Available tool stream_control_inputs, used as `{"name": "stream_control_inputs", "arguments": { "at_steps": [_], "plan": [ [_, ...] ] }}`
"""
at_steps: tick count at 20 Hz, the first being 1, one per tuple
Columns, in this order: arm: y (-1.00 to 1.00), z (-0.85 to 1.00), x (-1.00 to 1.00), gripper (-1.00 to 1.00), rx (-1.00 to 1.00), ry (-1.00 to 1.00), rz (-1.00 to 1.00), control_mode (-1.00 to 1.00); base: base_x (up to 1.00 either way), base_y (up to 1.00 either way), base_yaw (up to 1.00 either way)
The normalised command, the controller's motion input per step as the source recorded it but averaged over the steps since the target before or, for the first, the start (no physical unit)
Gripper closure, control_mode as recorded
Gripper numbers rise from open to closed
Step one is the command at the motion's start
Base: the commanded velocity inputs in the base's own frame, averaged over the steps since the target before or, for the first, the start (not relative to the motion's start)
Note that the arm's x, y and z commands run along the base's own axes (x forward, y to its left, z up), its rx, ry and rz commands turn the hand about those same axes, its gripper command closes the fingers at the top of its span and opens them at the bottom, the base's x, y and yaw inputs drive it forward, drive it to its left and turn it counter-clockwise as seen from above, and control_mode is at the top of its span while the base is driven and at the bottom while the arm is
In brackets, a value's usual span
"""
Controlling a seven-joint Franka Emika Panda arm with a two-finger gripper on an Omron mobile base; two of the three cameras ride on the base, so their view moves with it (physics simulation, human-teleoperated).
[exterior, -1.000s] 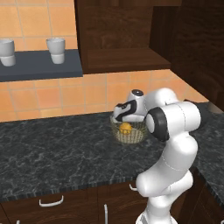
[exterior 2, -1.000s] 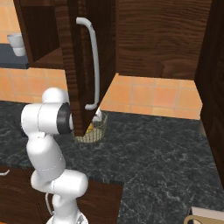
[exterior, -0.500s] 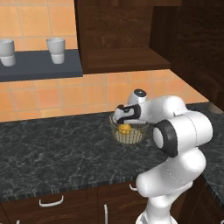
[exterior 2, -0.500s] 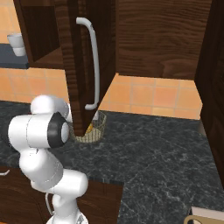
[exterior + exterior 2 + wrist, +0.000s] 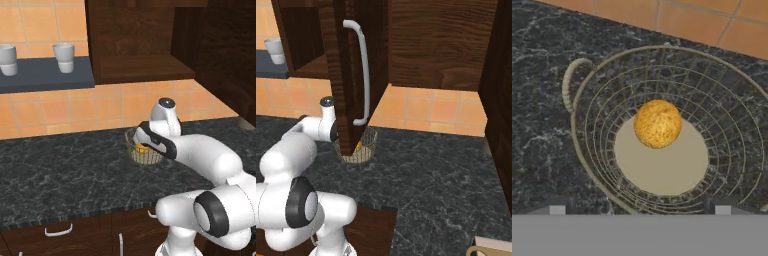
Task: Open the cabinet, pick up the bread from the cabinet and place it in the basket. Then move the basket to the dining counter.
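One bread point(image 5: 657, 123) lies on the beige base inside one wire basket point(image 5: 592, 95), which stands on the black desk point(image 5: 60, 175) near the orange tiled wall point(image 5: 45, 112). The fingers point(image 5: 557, 210) hang spread wide just above the basket rim, gripping nothing. One cabinet point(image 5: 338, 75) has its door swung open, its lower edge hiding part of the basket in the right base view, and two white cups point(image 5: 63, 57) stand on a grey shelf point(image 5: 45, 75) to the left
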Motion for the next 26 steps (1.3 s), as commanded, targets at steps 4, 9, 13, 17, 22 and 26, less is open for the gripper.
{"name": "stream_control_inputs", "arguments": {
  "at_steps": [4,9,13,17,22,26],
  "plan": [
    [0.16,0.01,-0.21,-1.00,-0.04,0.02,0.20,-1.00,0.00,0.00,0.00],
    [0.42,-0.07,0.09,-1.00,-0.09,0.11,0.13,-1.00,0.00,0.00,0.00],
    [0.37,-0.19,0.47,-1.00,-0.13,0.17,0.05,-1.00,0.00,0.00,0.00],
    [-0.01,-0.11,0.39,-1.00,-0.13,0.11,0.02,-1.00,0.00,0.00,0.00],
    [-0.01,-0.35,0.04,-1.00,-0.15,0.10,0.05,-1.00,0.00,0.00,0.00],
    [-0.07,-0.25,0.18,-1.00,-0.12,0.04,0.07,-1.00,0.00,0.00,0.00]
  ]
}}
